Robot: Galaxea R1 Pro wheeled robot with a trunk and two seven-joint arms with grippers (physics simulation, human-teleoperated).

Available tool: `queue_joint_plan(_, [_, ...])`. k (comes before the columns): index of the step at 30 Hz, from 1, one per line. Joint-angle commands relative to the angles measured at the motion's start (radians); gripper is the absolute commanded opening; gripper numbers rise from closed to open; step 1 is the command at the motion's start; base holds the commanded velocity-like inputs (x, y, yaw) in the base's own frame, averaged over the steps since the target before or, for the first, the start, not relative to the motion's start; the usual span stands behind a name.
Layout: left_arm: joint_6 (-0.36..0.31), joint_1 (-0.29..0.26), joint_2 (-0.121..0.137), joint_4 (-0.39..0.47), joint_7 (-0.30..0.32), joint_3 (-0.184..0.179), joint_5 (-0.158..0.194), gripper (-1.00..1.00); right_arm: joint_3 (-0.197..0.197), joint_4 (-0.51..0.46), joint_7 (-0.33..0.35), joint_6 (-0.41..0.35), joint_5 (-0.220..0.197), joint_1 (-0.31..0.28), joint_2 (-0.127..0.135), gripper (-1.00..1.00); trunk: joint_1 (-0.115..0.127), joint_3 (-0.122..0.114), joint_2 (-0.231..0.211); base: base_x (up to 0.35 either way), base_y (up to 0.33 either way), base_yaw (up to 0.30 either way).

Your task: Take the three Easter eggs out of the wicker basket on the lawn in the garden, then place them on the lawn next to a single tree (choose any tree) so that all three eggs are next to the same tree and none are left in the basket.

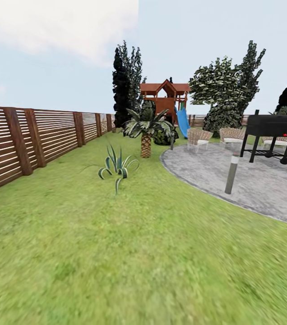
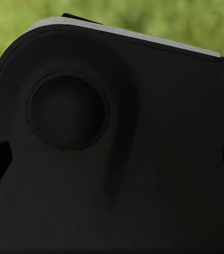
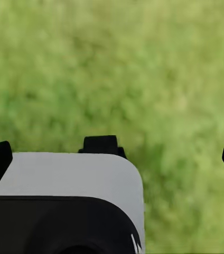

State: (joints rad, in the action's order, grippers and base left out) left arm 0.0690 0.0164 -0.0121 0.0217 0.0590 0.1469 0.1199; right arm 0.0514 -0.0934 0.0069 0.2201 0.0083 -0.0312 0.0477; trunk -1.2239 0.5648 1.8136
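You're in the search leg on the mottled green lawn [image 1: 116,253], basket and eggs unsighted, either hand's state unreadable; next, pan the dark slatted-fence garden [image 1: 35,135] for wicker.

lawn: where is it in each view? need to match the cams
Head view: lawn covers the lower half and runs up along the fence.
Left wrist view: a green strip above a dark robot part.
Right wrist view: grass across the upper part.
Shared landmark: the grass itself.
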Motion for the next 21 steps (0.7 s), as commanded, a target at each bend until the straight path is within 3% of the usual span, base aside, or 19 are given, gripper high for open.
queue_joint_plan(1, [0.000, 0.000, 0.000, 0.001, 0.005, 0.003, 0.011, 1.00, 0.005, 0.001, 0.001, 0.004, 0.001, -0.001, 0.000, 1.00, 0.000, 0.001, 0.000, 0.250, 0.263, 0.000])
queue_joint_plan(21, [0.000, 0.000, 0.000, 0.001, 0.005, 0.003, 0.011, 1.00, 0.005, 0.000, 0.001, 0.004, 0.001, -0.001, 0.001, 1.00, 0.000, 0.001, 0.000, 0.250, 0.263, 0.000])
